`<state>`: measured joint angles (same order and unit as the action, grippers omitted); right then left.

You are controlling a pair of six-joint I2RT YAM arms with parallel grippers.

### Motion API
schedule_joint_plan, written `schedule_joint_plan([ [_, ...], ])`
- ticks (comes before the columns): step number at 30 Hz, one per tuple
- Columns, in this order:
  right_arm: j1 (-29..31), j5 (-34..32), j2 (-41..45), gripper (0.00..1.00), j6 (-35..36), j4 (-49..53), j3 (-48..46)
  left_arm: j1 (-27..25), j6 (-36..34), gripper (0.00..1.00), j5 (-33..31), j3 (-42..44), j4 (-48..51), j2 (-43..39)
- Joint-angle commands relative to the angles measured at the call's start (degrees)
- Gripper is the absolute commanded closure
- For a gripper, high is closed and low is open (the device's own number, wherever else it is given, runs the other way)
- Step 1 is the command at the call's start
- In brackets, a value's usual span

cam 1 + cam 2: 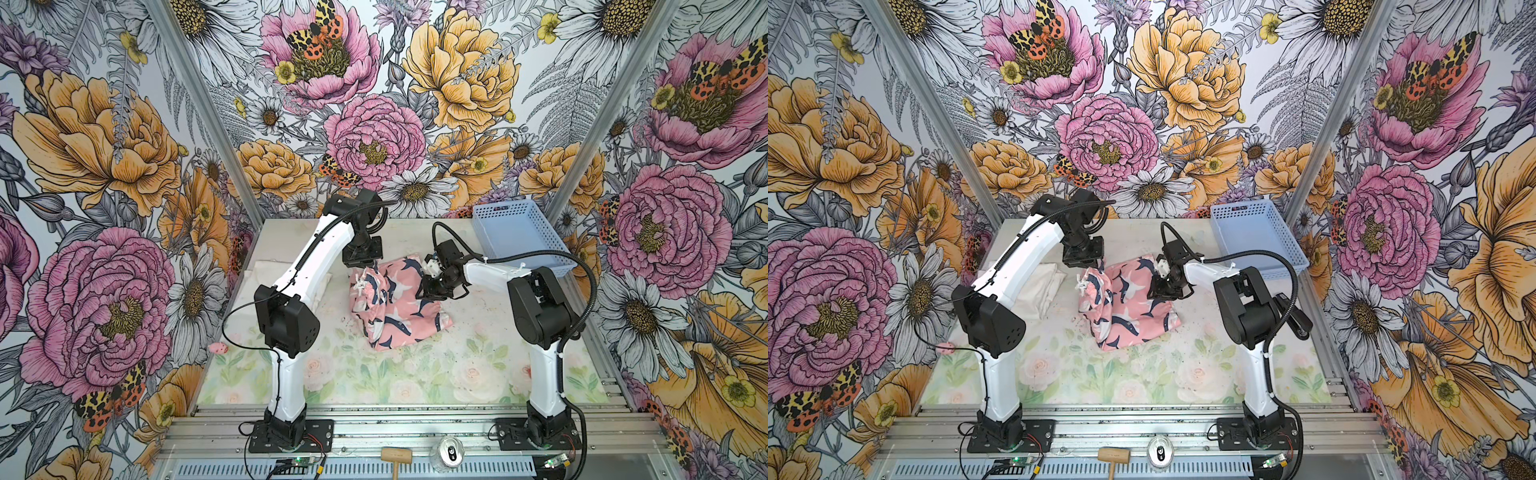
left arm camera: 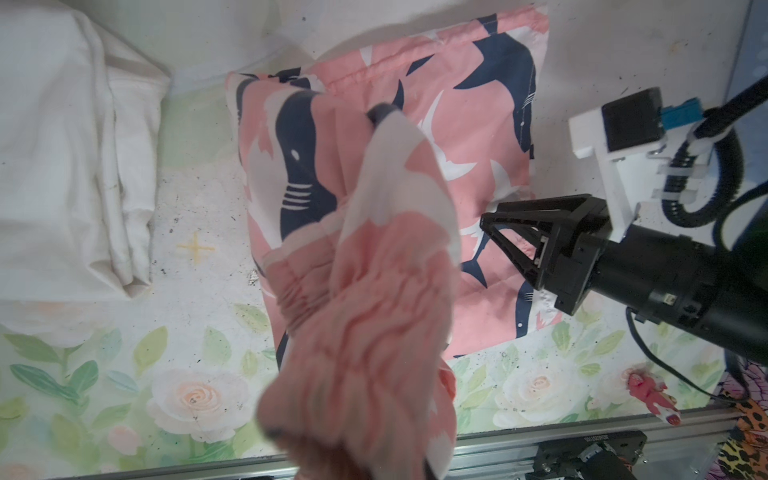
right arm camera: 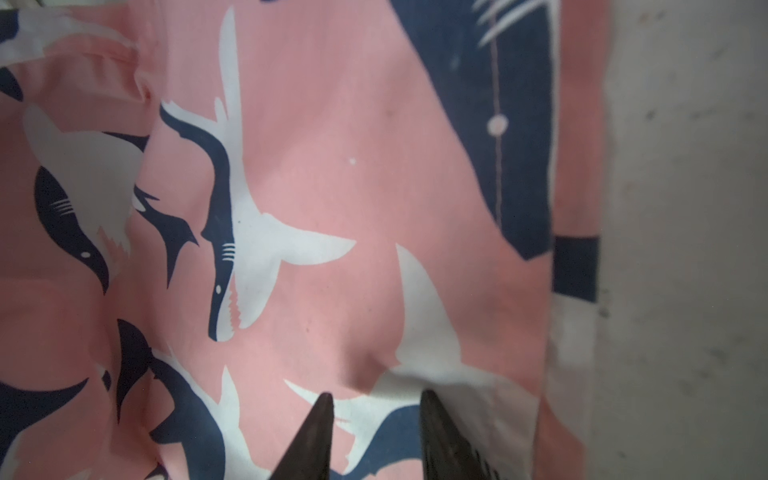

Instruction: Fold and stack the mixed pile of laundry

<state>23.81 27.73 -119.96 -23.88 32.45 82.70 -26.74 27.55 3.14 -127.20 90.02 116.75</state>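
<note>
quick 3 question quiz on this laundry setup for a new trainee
1. True or false: the right claw has its jaws apart over the pink garment.
2. Which claw holds up a bunched end of the pink garment? A) left claw B) right claw C) neither
3. Fill the gap: in both top views the white shirt lies to the ___ of the pink garment.

Key: 1 true; 2 A; 3 left
</note>
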Motion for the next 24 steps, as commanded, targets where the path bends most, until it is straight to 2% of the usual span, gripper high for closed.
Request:
schedule_joint_plan([
  [1, 0.29, -2.5, -1.67, 0.63, 1.18, -0.49, -2.11, -2.04, 4.04, 1.0, 1.89, -3.94, -0.99, 2.77],
  [9, 0.3, -2.69, -1.1, 0.63, 0.79, -1.81, -3.94, -6.57, 6.73, 1.0, 4.15, -13.61, -0.99, 12.7],
  [20, -0.04, -3.36, 0.29, 0.63, -0.18, -3.33, -5.69, -8.16, 7.55, 1.0, 4.14, -18.33, -0.99, 19.08],
  [23, -1.03, -4.29, 3.14, 0.61, -0.85, -3.42, -6.76, -8.24, 7.82, 0.78, 3.85, -19.27, -1.23, 20.11],
  [24, -1.74, -5.11, 4.83, 0.6, -0.97, -3.35, -7.38, -8.36, 7.87, 0.68, 3.87, -20.19, -1.33, 20.44],
])
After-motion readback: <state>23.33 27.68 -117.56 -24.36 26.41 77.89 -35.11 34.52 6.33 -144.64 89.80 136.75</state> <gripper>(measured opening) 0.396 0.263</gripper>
